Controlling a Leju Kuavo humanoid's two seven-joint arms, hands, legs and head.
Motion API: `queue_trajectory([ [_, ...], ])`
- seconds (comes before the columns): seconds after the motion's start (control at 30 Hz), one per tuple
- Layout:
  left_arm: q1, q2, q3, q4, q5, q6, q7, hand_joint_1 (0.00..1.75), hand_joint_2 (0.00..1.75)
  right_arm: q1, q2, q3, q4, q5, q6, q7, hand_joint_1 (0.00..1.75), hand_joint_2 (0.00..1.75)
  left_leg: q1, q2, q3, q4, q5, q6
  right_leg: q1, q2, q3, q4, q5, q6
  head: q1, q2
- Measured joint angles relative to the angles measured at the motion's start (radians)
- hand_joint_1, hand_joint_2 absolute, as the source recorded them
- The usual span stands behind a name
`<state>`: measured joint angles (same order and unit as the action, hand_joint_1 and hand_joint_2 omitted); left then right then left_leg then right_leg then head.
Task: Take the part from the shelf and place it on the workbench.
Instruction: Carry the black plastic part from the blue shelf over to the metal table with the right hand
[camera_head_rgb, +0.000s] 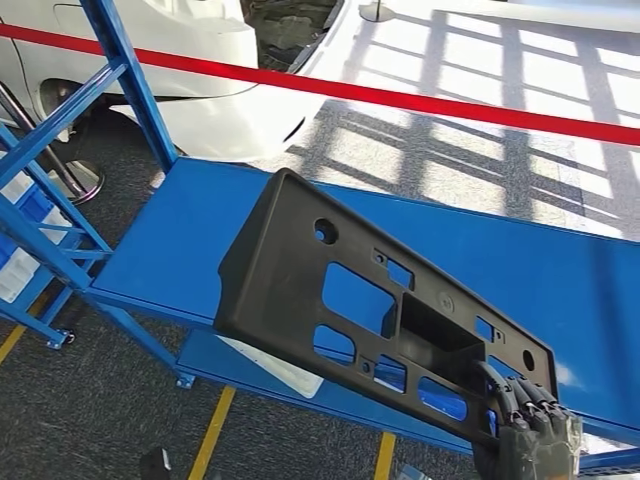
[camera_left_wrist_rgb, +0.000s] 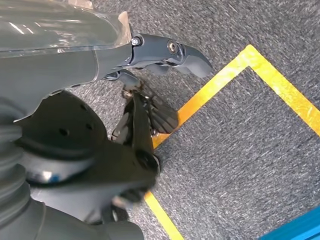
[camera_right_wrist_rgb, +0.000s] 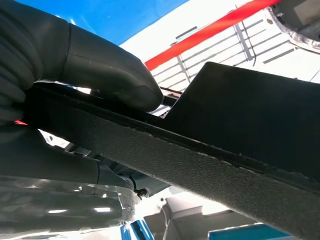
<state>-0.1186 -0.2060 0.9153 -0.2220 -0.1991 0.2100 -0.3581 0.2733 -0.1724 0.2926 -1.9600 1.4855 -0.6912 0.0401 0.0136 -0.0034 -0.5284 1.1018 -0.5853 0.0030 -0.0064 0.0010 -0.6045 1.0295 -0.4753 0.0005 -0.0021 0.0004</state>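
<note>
The part is a long black plastic panel with several rectangular cut-outs and some round holes, and it is held in the air above the blue shelf, tilted, with its far end up toward the left and its near end low at the right. It does not lie on the blue surface; through its openings the blue top is seen. The right hand grips the part at its low right end, the dark fingers curled over the edge of the panel. In the right wrist view the thick thumb presses on one face of the part and the other fingers are on the opposite side, so the panel edge is clamped between them. The left hand is seen from its wrist camera above grey carpet floor with a yellow tape line; it holds nothing and its fingers are loosely bent. Around the shelf stands a blue shelf frame at the left. Behind the shelf a red barrier tape crosses the scene, and beyond it is a white car body.
</note>
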Motion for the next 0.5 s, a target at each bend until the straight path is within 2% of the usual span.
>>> queue_trajectory([
  [0.03,0.0,0.0,0.0,0.0,0.0,0.0,0.0,0.0,1.75,0.0,0.0,0.0,0.0,0.0,0.0,0.0,1.75,1.75,-0.002,0.0,0.023,-0.052,0.019,0.003,0.001,0.001,-0.003,0.002,0.003,0.005,0.0,0.0],
  [0.07,0.0,0.0,0.0,0.0,0.0,0.001,0.0,0.0,1.75,0.0,0.0,0.0,0.0,0.0,0.0,0.0,1.75,1.75,-0.005,0.0,0.031,-0.077,0.026,0.005,0.002,0.001,-0.007,0.004,0.007,0.011,0.001,0.0],
  [0.17,0.002,-0.001,0.0,0.0,0.001,0.001,-0.001,0.0,1.75,0.001,0.0,0.0,0.0,0.0,0.0,0.0,1.75,1.75,-0.008,0.0,0.022,-0.083,0.037,0.015,-0.002,0.002,-0.017,0.006,0.014,0.03,0.001,0.0],
  [0.2,0.003,-0.001,0.0,0.0,0.001,0.001,-0.001,0.0,1.75,0.001,0.0,0.0,0.0,0.0,0.0,0.0,1.75,1.75,-0.007,0.002,0.018,-0.084,0.044,0.022,-0.003,0.002,-0.021,0.017,-0.002,0.036,0.002,0.0],
  [0.23,0.002,-0.001,0.0,0.0,0.001,0.001,-0.001,0.0,1.75,0.001,0.0,0.001,0.001,0.0,0.0,0.0,1.75,1.75,-0.005,0.004,0.012,-0.086,0.051,0.028,-0.004,0.001,-0.03,0.047,-0.033,0.041,0.002,0.0],
  [0.3,0.002,-0.001,0.0,0.0,0.001,0.001,-0.001,0.0,1.75,0.001,0.0,0.001,0.003,0.0,0.0,0.0,1.75,1.75,-0.006,0.008,-0.003,-0.085,0.063,0.037,-0.005,0.001,-0.062,0.161,-0.121,0.049,0.003,0.0],
  [0.33,0.002,-0.001,0.0,0.0,0.001,0.001,-0.001,0.0,1.75,0.002,0.0,0.001,0.005,0.0,0.0,0.0,1.75,1.75,-0.007,0.009,-0.011,-0.085,0.069,0.038,-0.005,0.001,-0.077,0.224,-0.156,0.051,0.003,0.0],
  [0.37,0.002,-0.001,0.0,0.0,0.001,0.001,-0.001,0.0,1.75,0.002,0.0,0.001,0.008,0.0,0.0,0.001,1.75,1.75,-0.009,0.01,-0.019,-0.084,0.075,0.039,-0.005,0.001,-0.08,0.265,-0.172,0.053,0.003,0.0],
  [0.4,0.002,-0.001,0.0,0.0,0.001,0.001,0.0,0.0,1.75,0.002,0.0,0.001,0.01,0.0,0.0,0.002,1.75,1.75,-0.01,0.01,-0.027,-0.084,0.081,0.039,-0.005,0.001,-0.066,0.269,-0.168,0.052,0.003,0.0],
  [0.43,0.002,-0.001,0.0,0.0,0.001,0.001,0.0,0.0,1.75,0.002,0.0,0.001,0.011,0.0,0.0,0.002,1.75,1.75,-0.012,0.01,-0.033,-0.084,0.086,0.039,-0.005,0.001,-0.031,0.231,-0.148,0.05,0.003,0.0],
  [0.5,0.002,-0.002,0.0,0.0,0.001,0.001,0.0,0.0,1.75,0.001,0.0,0.001,0.012,0.0,0.0,0.004,1.75,1.75,-0.015,0.01,-0.04,-0.084,0.094,0.036,0.0,0.003,0.072,0.077,-0.099,0.035,0.003,0.0],
])
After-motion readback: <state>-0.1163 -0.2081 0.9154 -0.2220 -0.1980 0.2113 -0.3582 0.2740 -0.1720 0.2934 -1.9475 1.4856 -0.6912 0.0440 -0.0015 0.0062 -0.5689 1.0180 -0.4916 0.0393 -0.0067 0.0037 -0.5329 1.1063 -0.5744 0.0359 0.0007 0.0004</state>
